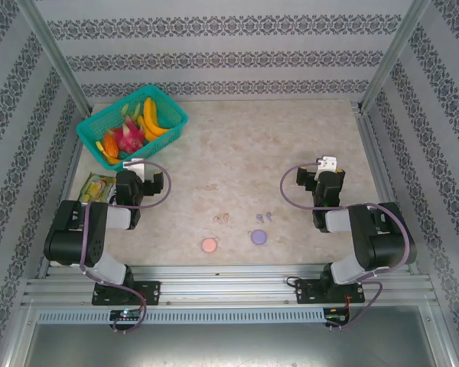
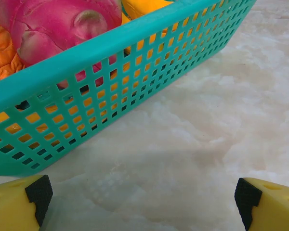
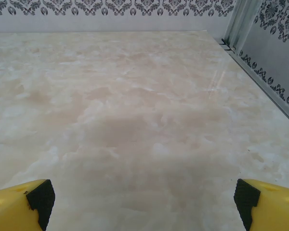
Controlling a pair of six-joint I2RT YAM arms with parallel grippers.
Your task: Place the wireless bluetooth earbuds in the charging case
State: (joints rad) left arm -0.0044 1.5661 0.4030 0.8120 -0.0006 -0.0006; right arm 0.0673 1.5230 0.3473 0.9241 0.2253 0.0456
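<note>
Both arms sit folded near their bases, left tool and right tool spread wide.

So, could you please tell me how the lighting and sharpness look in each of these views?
Top external: soft, even light, no glare, but the pink earbuds are barely resolved. Left wrist: the teal basket is sharp; a faint shadow lies on the table. Right wrist: a diffuse shadow mid-table, a faint bright streak at right.

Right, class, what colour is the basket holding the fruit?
The basket is teal, seen best in the left wrist view.
</note>
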